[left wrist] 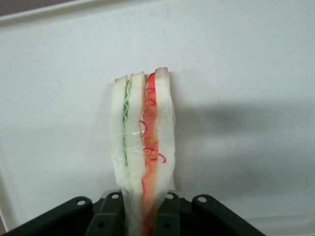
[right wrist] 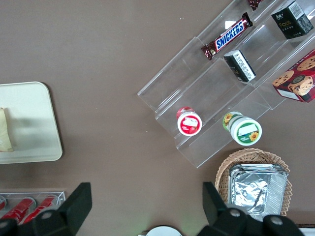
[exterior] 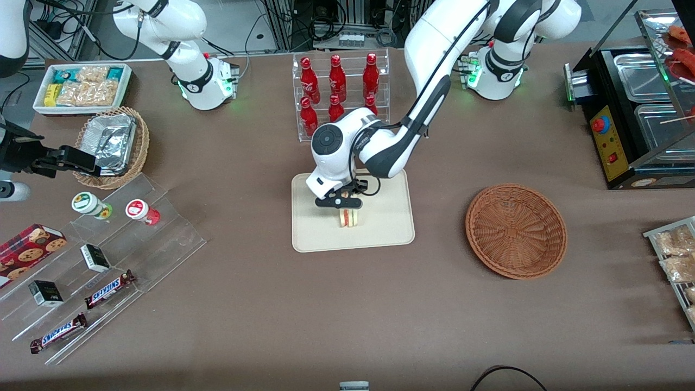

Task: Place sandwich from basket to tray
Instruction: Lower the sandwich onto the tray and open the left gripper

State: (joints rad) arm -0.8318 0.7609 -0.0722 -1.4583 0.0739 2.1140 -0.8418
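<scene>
The left arm's black two-finger gripper [exterior: 340, 205] hangs low over the tray, its fingers [left wrist: 109, 212] pressed in on either side of the small clear-wrapped triangular sandwich [exterior: 350, 218], pale white bread with green and pink-red filling. From the wrist camera the wedge [left wrist: 143, 147] stands on edge between the two pads, the wrap pinched where they meet it, so the grip looks firm and narrow.

Under it lies the flat rectangular cream-beige tray [exterior: 380, 231] with its rounded corners and low rim. The sandwich sits over the middle of the tray, and its lower edge seems to touch or nearly touch the surface; I cannot say for certain that it rests there.

Well apart, toward the working arm's end of the table, the round reddish-brown woven wicker basket [exterior: 516, 231] has nothing in it.

So I judge the carrying part done: the sandwich is out of the basket and over its place. What remains is to let go, leave the wedge standing or lying on the tray, and lift the arm clear.
</scene>
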